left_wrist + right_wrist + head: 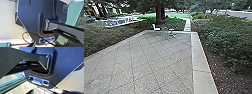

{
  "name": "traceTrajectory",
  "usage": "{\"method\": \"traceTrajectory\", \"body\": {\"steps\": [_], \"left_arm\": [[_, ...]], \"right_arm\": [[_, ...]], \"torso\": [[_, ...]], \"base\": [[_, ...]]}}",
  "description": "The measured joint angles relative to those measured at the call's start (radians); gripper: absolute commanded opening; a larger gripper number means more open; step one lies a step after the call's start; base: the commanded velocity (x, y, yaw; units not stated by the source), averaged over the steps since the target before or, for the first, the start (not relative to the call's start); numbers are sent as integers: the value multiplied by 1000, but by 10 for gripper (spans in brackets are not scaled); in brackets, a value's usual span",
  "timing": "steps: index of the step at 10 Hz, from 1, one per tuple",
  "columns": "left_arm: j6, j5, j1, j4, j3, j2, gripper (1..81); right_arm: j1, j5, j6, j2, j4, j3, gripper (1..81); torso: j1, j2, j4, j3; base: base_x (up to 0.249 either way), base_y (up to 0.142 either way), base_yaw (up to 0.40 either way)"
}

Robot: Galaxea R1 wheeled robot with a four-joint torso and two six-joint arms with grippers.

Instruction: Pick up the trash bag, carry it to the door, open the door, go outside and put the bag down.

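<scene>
"Paved ground fills much of the head view, edged with pale stone. What stands on it?"

"There's a white chair and a small table near the far edge, with a tree trunk beyond them. Bushes grow on both sides (thick ones on the right), and grass lies farther off."

"And by the robot's body?"

"In the left wrist view, a green frame and a thin black cable, curved in a loop. The right wrist view has a blue-green frame."

"Are the claws spread, pressed together or pinching the trash bag?"

"I can't tell for either claw, nor can I tell where the bag is"
</scene>
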Motion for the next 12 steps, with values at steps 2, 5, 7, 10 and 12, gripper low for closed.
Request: {"method": "traceTrajectory", "body": {"steps": [2, 5, 7, 10, 12], "left_arm": [[58, -40, 57, 3, 0, 23, 811], [87, -76, 107, 6, -1, 39, 811], [104, -148, 155, 7, -4, 59, 811], [107, -243, 195, 7, -4, 88, 811], [107, -331, 208, 7, -4, 89, 811]], "right_arm": [[0, 0, 0, 3, 0, 0, 811], [-3, -1, 0, 4, 0, 0, 811], [-11, 1, 0, 6, 0, 0, 811], [-25, 7, 0, 11, -1, -3, 811], [-33, 17, 0, 18, -4, -15, 811]], "torso": [[0, 0, -66, 0], [0, 0, -87, 37], [-1, -1, -87, 106], [-3, -2, -88, 200], [-2, -3, -88, 215]], "base": [[0, 0, 0], [0, 0, 0], [0, 0, 0], [0, 0, 0], [0, 0, 0]]}}
